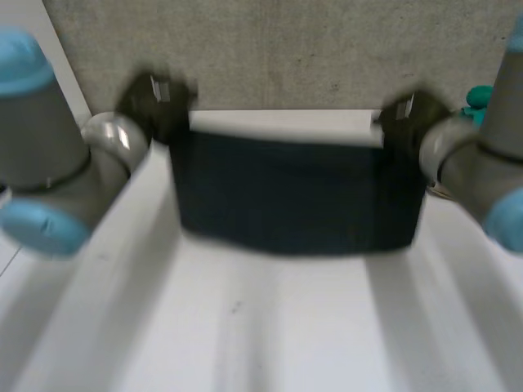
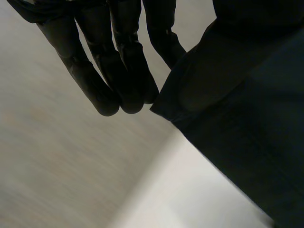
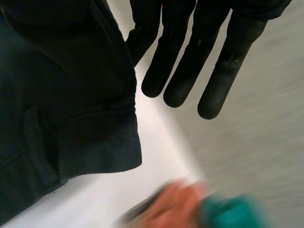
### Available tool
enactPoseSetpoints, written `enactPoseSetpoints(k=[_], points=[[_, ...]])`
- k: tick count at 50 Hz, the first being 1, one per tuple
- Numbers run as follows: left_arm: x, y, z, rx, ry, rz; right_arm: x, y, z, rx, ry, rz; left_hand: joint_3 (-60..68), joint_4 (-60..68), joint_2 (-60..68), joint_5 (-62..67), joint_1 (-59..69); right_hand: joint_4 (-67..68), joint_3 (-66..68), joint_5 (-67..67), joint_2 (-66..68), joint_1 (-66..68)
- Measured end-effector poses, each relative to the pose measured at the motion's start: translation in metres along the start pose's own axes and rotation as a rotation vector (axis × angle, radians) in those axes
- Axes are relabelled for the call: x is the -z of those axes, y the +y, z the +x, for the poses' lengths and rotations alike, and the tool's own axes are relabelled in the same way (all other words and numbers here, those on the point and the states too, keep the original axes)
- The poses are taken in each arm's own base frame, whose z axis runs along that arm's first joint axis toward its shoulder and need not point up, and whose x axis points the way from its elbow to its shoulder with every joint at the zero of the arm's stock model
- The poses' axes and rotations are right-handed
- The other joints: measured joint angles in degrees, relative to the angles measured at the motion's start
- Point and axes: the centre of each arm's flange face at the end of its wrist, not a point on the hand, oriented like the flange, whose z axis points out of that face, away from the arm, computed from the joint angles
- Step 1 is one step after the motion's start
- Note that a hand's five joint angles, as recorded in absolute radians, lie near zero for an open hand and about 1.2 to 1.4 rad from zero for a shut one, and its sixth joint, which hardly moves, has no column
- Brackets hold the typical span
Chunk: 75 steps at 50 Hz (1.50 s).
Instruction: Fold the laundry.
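A dark navy garment (image 1: 294,192) hangs stretched between my two hands over the far part of the white table (image 1: 270,327). My left hand (image 1: 155,102) holds its upper left corner and my right hand (image 1: 413,114) its upper right corner. Seen from the left wrist, the left hand (image 2: 118,71) pinches the garment's corner (image 2: 247,118) at the thumb side while the other fingers hang straight. From the right wrist, the right hand (image 3: 190,52) likewise grips a hemmed corner of the garment (image 3: 61,95) beside its long fingers.
The table's far edge (image 1: 278,121) shows as a white strip just behind the garment, with grey floor (image 1: 286,49) beyond. A salmon-orange item (image 3: 175,204) with a teal object (image 3: 228,213) is near the table edge below my right hand; the teal object (image 1: 478,98) also shows at far right.
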Motion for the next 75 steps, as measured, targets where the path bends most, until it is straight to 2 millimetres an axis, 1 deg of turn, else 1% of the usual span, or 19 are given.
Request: enactPoseSetpoints(k=[5, 8, 11, 14, 20, 25, 28, 32, 37, 42, 48, 52, 56, 60, 63, 70, 71, 73, 75], points=[[-0.03, -0.071, -0.047, 0.084, -0.22, 0.337, -0.016, -0.063, 0.056, -0.084, 0.312, 0.373, 0.0, 0.05, 0.0, 0.1, 0.0, 0.0, 0.0, 0.0, 0.0, 0.06], [-0.034, -0.09, -0.061, 0.105, -0.27, 0.427, -0.014, -0.087, 0.073, -0.105, 0.404, 0.526, 0.0, 0.12, 0.0, 0.29, 0.0, 0.0, 0.0, 0.0, 0.0, 0.0], [-0.036, -0.092, -0.064, 0.117, -0.275, 0.432, -0.012, -0.099, 0.077, -0.114, 0.427, 0.61, 0.0, 0.13, 0.0, 0.29, 0.0, 0.0, 0.0, 0.14, 0.0, 0.06], [-0.035, -0.086, -0.063, 0.124, -0.262, 0.398, -0.013, -0.097, 0.071, -0.117, 0.401, 0.614, 0.0, 0.14, 0.0, 0.29, 0.0, 0.0, 0.0, 0.23, 0.0, 0.05], [-0.025, -0.046, -0.045, 0.148, -0.189, 0.237, -0.022, -0.061, 0.036, -0.125, 0.253, 0.45, 0.18, 0.17, 0.14, 0.29, 0.0, 0.0, 0.0, 0.24, 0.01, 0.0], [-0.007, 0.005, -0.011, 0.168, -0.077, 0.074, -0.023, -0.005, -0.006, -0.131, 0.099, 0.215, 0.19, 0.19, 0.16, 0.29, 0.0, 0.01, 0.0, 0.24, 0.03, 0.0], [0.009, 0.04, 0.018, 0.179, 0.019, -0.016, -0.017, 0.033, -0.035, -0.133, 0.006, 0.061, 0.19, 0.2, 0.16, 0.29, 0.0, 0.02, 0.0, 0.24, 0.03, 0.0], [0.031, 0.074, 0.049, 0.191, 0.132, -0.105, -0.004, 0.068, -0.061, -0.13, -0.08, -0.079, 0.19, 0.2, 0.16, 0.29, 0.0, 0.03, 0.0, 0.24, 0.02, 0.0], [0.06, 0.1, 0.075, 0.207, 0.24, -0.206, 0.02, 0.101, -0.083, -0.113, -0.184, -0.233, 0.19, 0.2, 0.16, 0.29, 0.0, 0.03, 0.0, 0.24, 0.03, 0.06], [0.09, 0.104, 0.083, 0.205, 0.32, -0.306, 0.045, 0.112, -0.08, -0.077, -0.264, -0.359, 0.19, 0.2, 0.16, 0.29, 0.0, 0.05, 0.0, 0.24, 0.03, 0.06], [0.136, 0.088, 0.085, 0.126, 0.471, -0.451, 0.08, 0.115, -0.06, -0.021, -0.412, -0.537, 0.19, 0.2, 0.17, 0.29, 0.0, 0.05, 0.0, 0.24, 0.02, 0.0], [0.172, 0.073, 0.086, 0.034, 0.643, -0.584, 0.109, 0.111, -0.046, 0.022, -0.598, -0.645, 0.19, 0.21, 0.17, 0.29, -0.04, 0.05, 0.0, 0.24, 0.03, 0.0], [0.184, 0.063, 0.088, -0.011, 0.747, -0.655, 0.118, 0.107, -0.043, 0.051, -0.695, -0.645, 0.19, 0.21, 0.17, 0.29, -0.05, 0.05, 0.0, 0.24, 0.03, 0.0], [0.175, 0.061, 0.092, -0.027, 0.771, -0.673, 0.112, 0.108, -0.044, 0.069, -0.701, -0.615, 0.19, 0.21, 0.17, 0.29, -0.05, 0.05, 0.0, 0.25, 0.02, 0.0], [0.153, 0.063, 0.095, -0.023, 0.728, -0.653, 0.097, 0.112, -0.047, 0.071, -0.641, -0.587, 0.2, 0.21, 0.17, 0.29, -0.04, 0.05, 0.0, 0.25, 0.03, 0.0], [0.084, 0.058, 0.096, 0.015, 0.544, -0.51, 0.054, 0.117, -0.043, 0.034, -0.427, -0.49, 0.21, 0.21, 0.17, 0.29, -0.04, 0.05, 0.0, 0.24, 0.03, 0.0], [0.067, 0.055, 0.095, 0.027, 0.495, -0.457, 0.044, 0.117, -0.04, 0.023, -0.377, -0.459, 0.21, 0.21, 0.17, 0.3, -0.05, 0.05, 0.0, 0.26, 0.02, 0.05], [0.053, 0.052, 0.093, 0.038, 0.453, -0.406, 0.036, 0.117, -0.038, 0.013, -0.337, -0.434, 0.21, 0.21, 0.17, 0.32, -0.05, 0.05, 0.0, 0.28, 0.02, 0.0], [0.023, 0.046, 0.091, 0.057, 0.369, -0.287, 0.02, 0.116, -0.033, -0.002, -0.256, -0.381, 0.21, 0.22, 0.17, 0.5, -0.05, 0.05, 0.0, 0.28, 0.02, 0.0]])
